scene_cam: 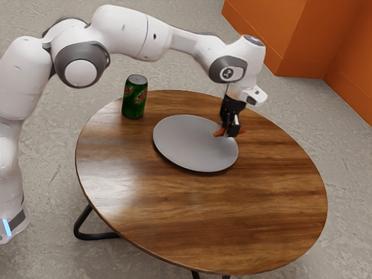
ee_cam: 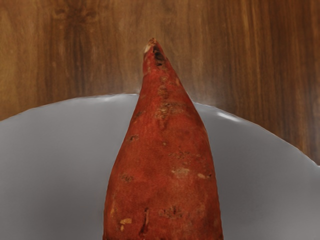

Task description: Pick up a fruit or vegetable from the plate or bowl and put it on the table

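- Gripping the reddish sweet potato (ee_cam: pixel 162 165) between its fingers, the gripper (scene_cam: pixel 231 132) is at the rim of the gray plate (scene_cam: pixel 189 145).
- The sweet potato's pointed tip reaches past that rim, above the round table (scene_cam: pixel 232 221).
- Near the table's edge, a green can (scene_cam: pixel 135 99) stands upright.

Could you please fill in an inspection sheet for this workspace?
Surface: round wooden table, dark metal legs.
Job's things: sweet potato over the gray plate, its tip reaching past the rim.
Clutter: Mountain Dew can, upright near the table's edge.
Gripper: black gripper, apparently shut on the sweet potato.
Cables: nothing seen.
Surroundings: gray floor, orange wall panels.
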Robot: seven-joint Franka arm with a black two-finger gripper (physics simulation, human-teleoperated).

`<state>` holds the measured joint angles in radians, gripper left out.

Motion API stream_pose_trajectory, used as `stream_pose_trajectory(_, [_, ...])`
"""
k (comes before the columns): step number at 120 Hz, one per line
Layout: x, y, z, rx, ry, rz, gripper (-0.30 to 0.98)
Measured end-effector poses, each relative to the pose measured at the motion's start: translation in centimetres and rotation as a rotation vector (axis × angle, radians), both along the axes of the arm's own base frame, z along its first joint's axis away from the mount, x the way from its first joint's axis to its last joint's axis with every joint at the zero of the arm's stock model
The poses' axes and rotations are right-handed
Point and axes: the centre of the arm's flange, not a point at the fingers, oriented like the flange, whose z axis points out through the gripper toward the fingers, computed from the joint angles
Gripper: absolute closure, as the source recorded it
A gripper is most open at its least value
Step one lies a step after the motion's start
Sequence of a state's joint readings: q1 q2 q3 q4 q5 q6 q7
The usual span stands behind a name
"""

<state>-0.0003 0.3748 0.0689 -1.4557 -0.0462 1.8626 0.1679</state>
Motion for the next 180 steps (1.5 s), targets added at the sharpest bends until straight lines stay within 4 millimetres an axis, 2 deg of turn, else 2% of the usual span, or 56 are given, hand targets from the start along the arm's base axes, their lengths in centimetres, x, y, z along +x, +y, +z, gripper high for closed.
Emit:
stream_pose_trajectory(16, [0.1, -2.9, 0.1, -0.016, -0.003, -0.045, 0.56])
stream_pose_trajectory(61, [0.0, -12.5, -0.4, -0.059, -0.020, -0.190, 0.55])
stream_pose_trajectory(77, [0.4, -14.7, -0.3, -0.064, -0.069, -0.215, 0.55])
stream_pose_trajectory(107, [1.7, -16.0, 0.3, -0.074, -0.208, -0.222, 0.54])
stream_pose_trajectory(121, [2.1, -16.4, 0.6, -0.083, -0.252, -0.227, 0.26])
stream_pose_trajectory(134, [2.3, -16.4, 0.9, -0.086, -0.278, -0.228, 0.12])
stream_pose_trajectory(163, [1.3, -16.2, 1.9, -0.083, -0.223, -0.233, 0.02])
stream_pose_trajectory(180, [0.6, -16.0, 3.4, -0.078, -0.139, -0.240, 0.01])
